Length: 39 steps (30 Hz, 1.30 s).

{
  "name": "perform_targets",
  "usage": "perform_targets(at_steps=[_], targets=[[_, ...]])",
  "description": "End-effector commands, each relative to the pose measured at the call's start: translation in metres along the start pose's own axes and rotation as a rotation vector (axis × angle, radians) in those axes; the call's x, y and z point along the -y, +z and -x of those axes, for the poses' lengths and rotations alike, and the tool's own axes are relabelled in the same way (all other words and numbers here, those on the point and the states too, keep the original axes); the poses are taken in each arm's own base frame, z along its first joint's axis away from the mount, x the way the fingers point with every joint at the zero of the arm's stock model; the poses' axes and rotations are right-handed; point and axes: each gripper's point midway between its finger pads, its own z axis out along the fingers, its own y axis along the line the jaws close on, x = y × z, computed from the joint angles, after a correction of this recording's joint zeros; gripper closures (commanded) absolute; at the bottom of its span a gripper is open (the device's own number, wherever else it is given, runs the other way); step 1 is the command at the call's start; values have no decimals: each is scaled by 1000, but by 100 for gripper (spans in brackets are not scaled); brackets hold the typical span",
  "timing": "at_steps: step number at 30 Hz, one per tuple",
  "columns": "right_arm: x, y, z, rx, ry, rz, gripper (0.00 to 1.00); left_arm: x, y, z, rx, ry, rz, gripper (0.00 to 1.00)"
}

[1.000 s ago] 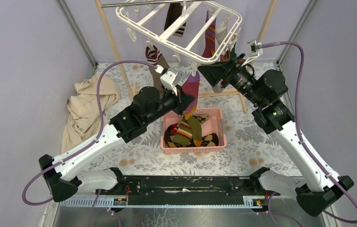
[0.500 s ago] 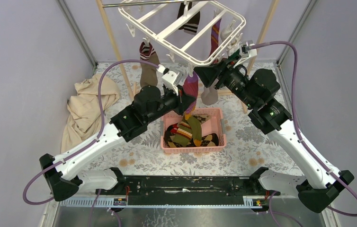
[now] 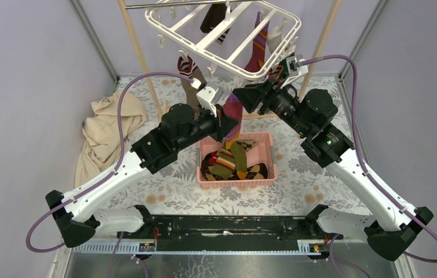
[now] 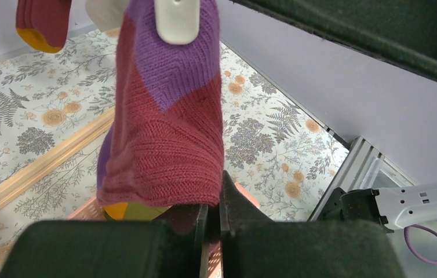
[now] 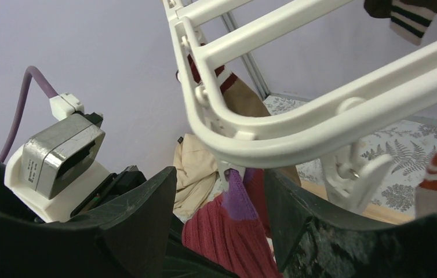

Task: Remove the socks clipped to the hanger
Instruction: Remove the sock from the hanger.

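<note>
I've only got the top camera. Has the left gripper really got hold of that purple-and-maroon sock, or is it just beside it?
Observer: The left wrist view shows the left gripper shut on the sock at its maroon middle.
Operator: Is its top clipped?
Observer: Yes, a white clip bites the purple top edge.
Operator: And the right gripper?
Observer: The right wrist view shows the right gripper open, its fingers either side of that clip under the hanger rim, not touching it.
</note>
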Motion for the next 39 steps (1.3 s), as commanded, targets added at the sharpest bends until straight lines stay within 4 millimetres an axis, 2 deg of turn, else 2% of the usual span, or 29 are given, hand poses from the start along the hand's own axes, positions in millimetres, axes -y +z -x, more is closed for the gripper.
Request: perform_targets(at_steps=[1, 7, 23, 31, 39], targets=[[-22, -6, 23, 90, -24, 66, 37, 4, -15, 12, 24, 7, -13, 94], [-22, 1, 21, 102, -21, 50, 36, 3, -21, 9, 15, 8, -10, 94], [-10, 4, 33, 168, -7, -44, 34, 7, -36, 14, 22, 10, -27, 94], [-16, 15, 34, 178, 22, -16, 34, 9, -33, 9, 6, 5, -36, 94], [-17, 15, 37, 200, 29, -32, 34, 8, -28, 2, -16, 2, -39, 94]])
